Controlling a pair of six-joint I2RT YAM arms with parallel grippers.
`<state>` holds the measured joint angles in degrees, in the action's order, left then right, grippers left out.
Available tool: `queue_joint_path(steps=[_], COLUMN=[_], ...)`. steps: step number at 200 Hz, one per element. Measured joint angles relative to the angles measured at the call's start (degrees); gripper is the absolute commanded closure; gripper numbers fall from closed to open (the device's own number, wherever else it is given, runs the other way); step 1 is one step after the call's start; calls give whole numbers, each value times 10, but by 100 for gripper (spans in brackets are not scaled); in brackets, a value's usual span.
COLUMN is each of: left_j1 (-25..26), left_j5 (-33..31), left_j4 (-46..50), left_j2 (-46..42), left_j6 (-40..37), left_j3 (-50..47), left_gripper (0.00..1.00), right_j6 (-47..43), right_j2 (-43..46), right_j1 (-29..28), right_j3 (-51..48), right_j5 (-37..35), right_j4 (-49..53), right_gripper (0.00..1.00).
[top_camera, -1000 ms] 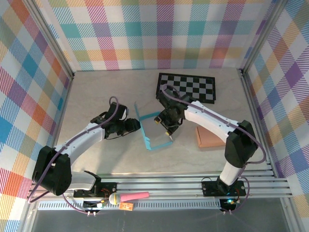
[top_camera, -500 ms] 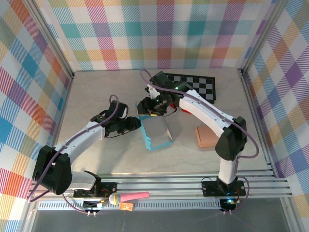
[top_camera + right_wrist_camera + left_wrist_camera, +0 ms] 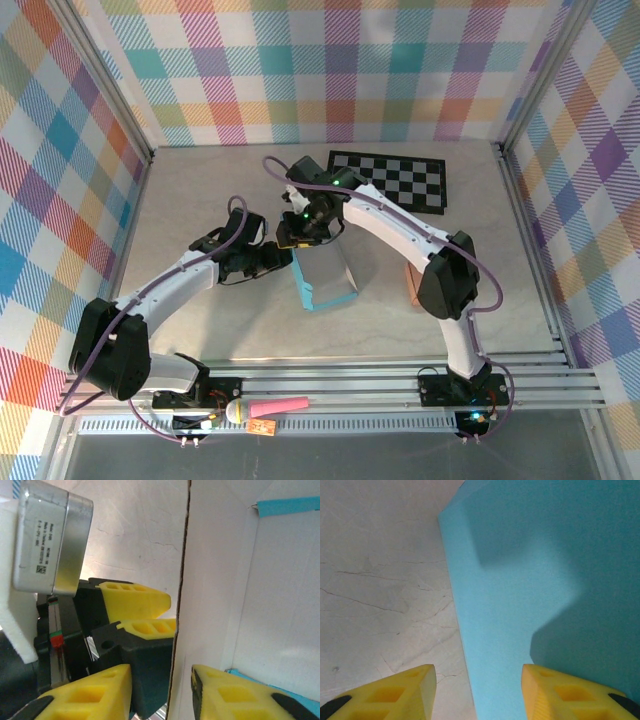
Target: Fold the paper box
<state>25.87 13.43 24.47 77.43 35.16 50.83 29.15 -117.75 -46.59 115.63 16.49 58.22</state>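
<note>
The paper box [image 3: 328, 278], blue outside and white inside, stands mid-table. My left gripper [image 3: 283, 258] is open at the box's left side. In the left wrist view the blue wall [image 3: 540, 580] is right ahead of the left gripper [image 3: 478, 680], one finger before the table and one before the wall. My right gripper [image 3: 300, 232] hangs over the box's back left corner. In the right wrist view the right gripper [image 3: 162, 680] straddles the top edge of the white wall [image 3: 215, 580], with a gap on both sides. The left gripper's yellow fingers [image 3: 135, 600] sit just outside that wall.
A black-and-white checkerboard [image 3: 395, 180] lies at the back right. A brown cardboard piece [image 3: 412, 285] lies right of the box, partly behind the right arm. A pink tool [image 3: 280, 406] rests on the front rail. Plaid walls close in three sides.
My right gripper swung left from inside the box to its back left corner, and its jaws narrowed around the wall. The box's panels stand as before. The left arm stayed put.
</note>
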Motion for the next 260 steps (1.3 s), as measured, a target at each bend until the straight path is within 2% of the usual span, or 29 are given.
queue_joint_path(steps=[46, 66, 90, 120, 150, 180, 200, 224, 240, 260], left_j1=[4, 5, 9, 10, 10, 11, 11, 12, 14, 14], left_j5=[-20, -47, -93, -134, -144, -138, -127, -111, -98, -85], left_j4=[32, 64, 118, 172, 208, 238, 259, 281, 296, 310], left_j2=[-9, -39, -89, -129, -156, -197, -221, -242, -250, -256], left_j6=[-10, -17, -24, -40, -48, -50, -52, -64, -72, -83], left_j3=[2, 4, 19, 44, 45, 36, 31, 30, 30, 30], left_gripper=[50, 50, 50, 50, 50, 50, 50, 50, 50, 50], right_j6=[53, 103, 187, 361, 539, 704, 790, 847, 869, 884], right_j2=[-5, 5, 50, 119, 126, 101, 90, 75, 63, 58], right_j1=[0, -3, -3, -4, -11, -17, -16, -11, -9, -7], right_j3=[0, -21, -92, -177, -151, -88, -88, -87, -82, -80], right_j5=[-20, -42, -92, -182, -275, -331, -348, -359, -360, -362], right_j4=[-4, -29, -60, -62, -14, 45, 53, 49, 46, 35], right_gripper=[100, 100, 100, 100, 100, 100, 100, 100, 88, 80])
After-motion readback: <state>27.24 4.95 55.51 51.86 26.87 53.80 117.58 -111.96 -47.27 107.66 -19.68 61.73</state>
